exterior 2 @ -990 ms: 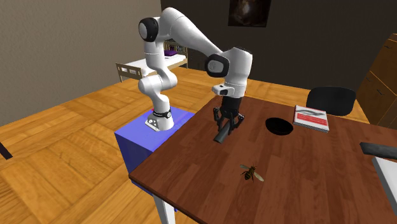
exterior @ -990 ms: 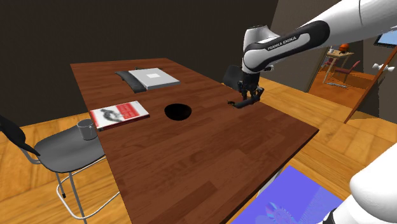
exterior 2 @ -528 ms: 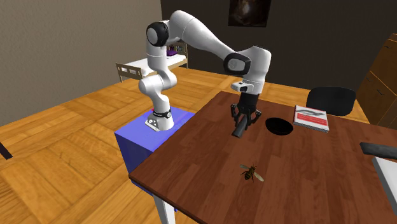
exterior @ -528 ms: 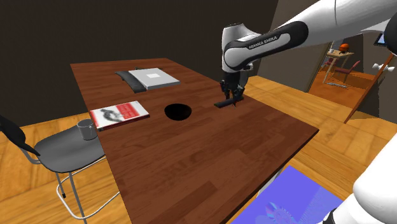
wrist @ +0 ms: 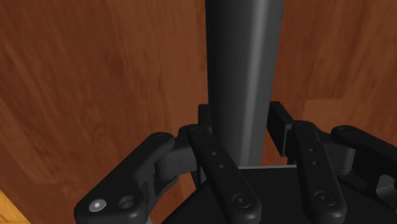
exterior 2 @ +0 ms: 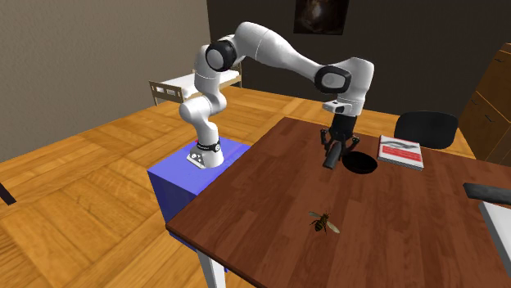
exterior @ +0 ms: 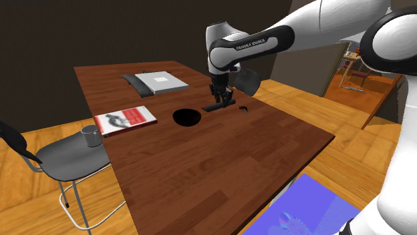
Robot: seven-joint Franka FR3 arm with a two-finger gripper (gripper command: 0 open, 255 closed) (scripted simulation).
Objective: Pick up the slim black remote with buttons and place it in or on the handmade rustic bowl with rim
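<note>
One remote (exterior: 212, 107) sits clamped in the tool (exterior: 222, 101), beside the bowl (exterior: 188, 117); book (exterior: 125, 119) beyond.

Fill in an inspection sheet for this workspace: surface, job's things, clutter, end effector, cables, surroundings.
Surface: brown wooden table.
Job's things: black remote clasped, close beside the dark round bowl, not yet in it.
Clutter: red-and-white book; grey book; bee.
Grippers: end effector shut on the remote.
Cables: nothing seen.
Surroundings: wooden floor, blue stand, black chair.
</note>
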